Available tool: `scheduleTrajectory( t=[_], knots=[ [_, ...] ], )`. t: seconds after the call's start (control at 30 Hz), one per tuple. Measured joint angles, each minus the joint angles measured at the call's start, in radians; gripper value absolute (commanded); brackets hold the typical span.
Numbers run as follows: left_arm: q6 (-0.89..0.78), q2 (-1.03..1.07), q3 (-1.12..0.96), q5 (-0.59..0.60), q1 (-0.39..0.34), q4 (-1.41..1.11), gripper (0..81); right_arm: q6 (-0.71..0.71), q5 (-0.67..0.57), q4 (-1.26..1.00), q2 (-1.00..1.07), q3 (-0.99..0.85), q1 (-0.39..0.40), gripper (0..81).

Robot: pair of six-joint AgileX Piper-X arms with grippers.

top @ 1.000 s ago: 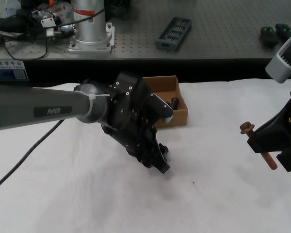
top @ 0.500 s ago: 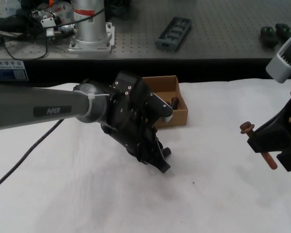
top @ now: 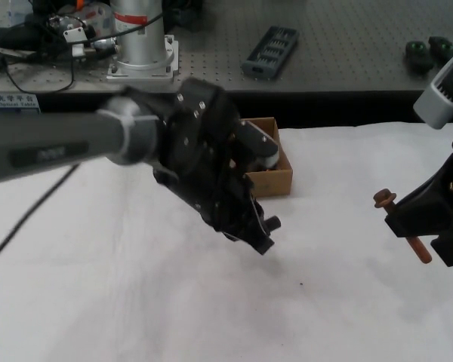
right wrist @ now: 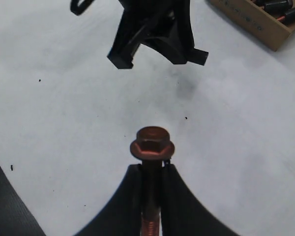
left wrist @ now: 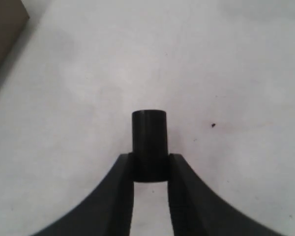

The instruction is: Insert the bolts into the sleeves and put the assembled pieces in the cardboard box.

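Note:
My left gripper (top: 266, 235) hangs above the white cloth in front of the cardboard box (top: 281, 179), shut on a short black sleeve (left wrist: 149, 145) whose end sticks out past the fingertips (top: 272, 223). At the right edge my right gripper (top: 411, 226) is shut on the shank of a copper-coloured bolt (top: 399, 220), its flanged hex head (right wrist: 152, 142) clear of the fingers. In the right wrist view the left gripper (right wrist: 160, 46) shows farther off, with the cardboard box (right wrist: 248, 19) and dark pieces in it beyond.
White cloth (top: 136, 302) covers the bench in front. Behind it lies a perforated metal table with a metal post base (top: 142, 45), a dark bit holder (top: 269, 50), cables and two dark knobs (top: 430, 51).
The left arm has lifted and swung a little to the right with the sleeve in its gripper. The right gripper and bolt have stayed where they were.

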Motion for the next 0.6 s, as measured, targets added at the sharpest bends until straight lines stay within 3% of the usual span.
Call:
scheduleTrajectory(
  t=[0.17,0.33,0.6],
  knots=[
    [-0.004,-0.096,0.058,0.002,0.003,0.046,0.6,0.013,-0.009,-0.036,0.000,0.000,0.000,2.8],
    [-0.058,-0.331,0.294,0.044,0.003,0.043,0.6,0.110,-0.054,-0.132,0.011,0.000,0.000,2.8],
    [-0.379,-0.636,0.506,0.218,0.003,-0.282,0.6,0.377,-0.294,-0.326,0.073,0.000,0.000,2.8]
  ],
)
